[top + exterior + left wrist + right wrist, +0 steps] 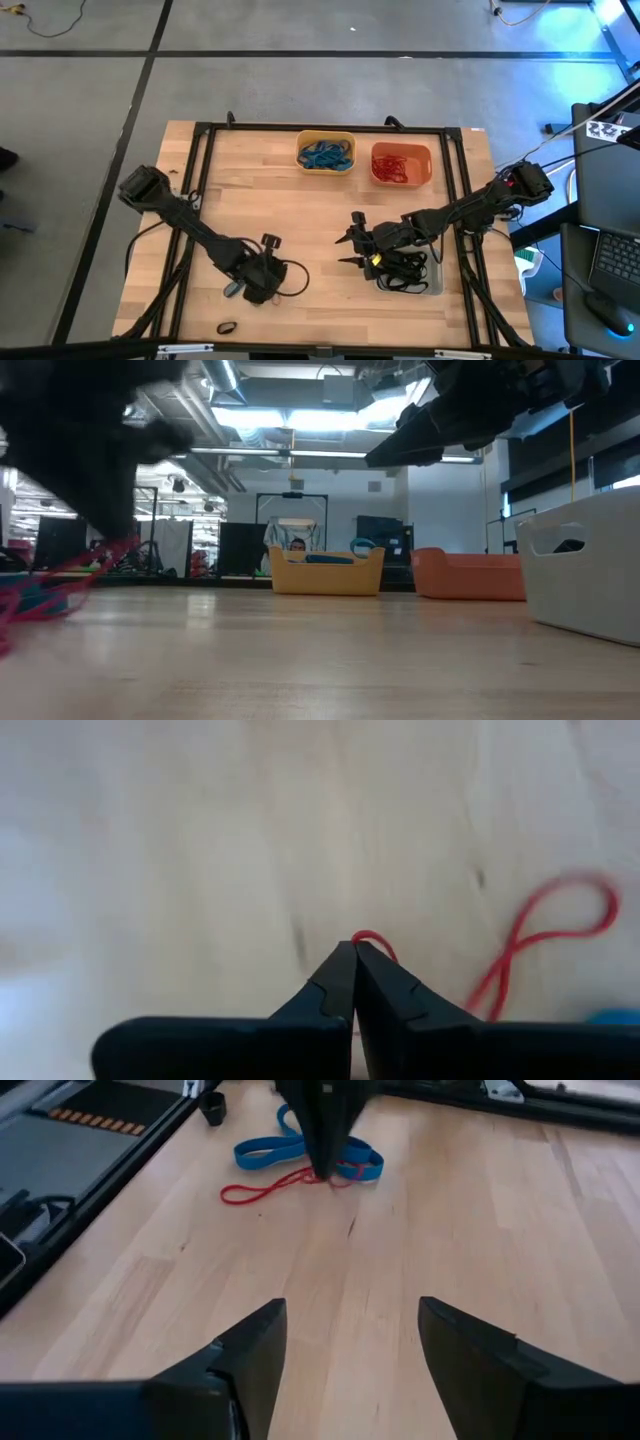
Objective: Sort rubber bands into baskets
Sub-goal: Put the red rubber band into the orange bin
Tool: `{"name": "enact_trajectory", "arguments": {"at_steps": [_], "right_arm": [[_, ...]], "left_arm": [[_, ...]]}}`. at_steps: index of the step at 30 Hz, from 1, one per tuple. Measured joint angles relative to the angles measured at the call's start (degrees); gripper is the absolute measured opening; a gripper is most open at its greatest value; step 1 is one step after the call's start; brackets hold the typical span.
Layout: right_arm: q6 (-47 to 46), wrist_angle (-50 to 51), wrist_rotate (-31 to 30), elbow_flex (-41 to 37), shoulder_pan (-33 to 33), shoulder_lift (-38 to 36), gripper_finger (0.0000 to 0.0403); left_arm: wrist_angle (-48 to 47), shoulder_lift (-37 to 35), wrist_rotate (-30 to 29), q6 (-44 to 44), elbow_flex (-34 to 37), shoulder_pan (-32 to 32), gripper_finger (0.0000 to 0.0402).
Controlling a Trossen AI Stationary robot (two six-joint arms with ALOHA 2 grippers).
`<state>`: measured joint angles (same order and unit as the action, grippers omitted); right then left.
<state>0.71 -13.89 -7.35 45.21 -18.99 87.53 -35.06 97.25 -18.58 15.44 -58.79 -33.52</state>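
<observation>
From above, the left gripper is moving a little above the table, near the front. In its wrist view, its fingers are pinching a red band. The right gripper is waiting with fingers apart, beside the grey basket. The thin band may be slipping out, or snagging the blue band.

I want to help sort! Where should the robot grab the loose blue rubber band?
Probably from straight above, pinching the blue rubber band at its free end, away from the left gripper shut on the red rubber band. It lies flat.
</observation>
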Motion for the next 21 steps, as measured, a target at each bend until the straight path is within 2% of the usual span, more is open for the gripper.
{"name": "enact_trajectory", "arguments": {"at_steps": [7, 15, 21], "right_arm": [[-4.23, 0.31, -3.67, 0.0, -0.01, 0.0, 0.0229], [-4.32, -0.11, -8.46, 0.0, 0.01, 0.0, 0.0296], [-3.32, -5.19, -6.1, 0.0, 0.01, 2.66, 0.0307]], "left_arm": [[2.28, -6.81, -12.27, -3.01, 0.01, 1.46, 0.0002], [12.11, -8.3, -15.54, -11.07, 0.27, 4.77, 0.0002], [21.98, -8.23, -15.57, -16.8, 0.29, 6.95, 0.0002]]}}
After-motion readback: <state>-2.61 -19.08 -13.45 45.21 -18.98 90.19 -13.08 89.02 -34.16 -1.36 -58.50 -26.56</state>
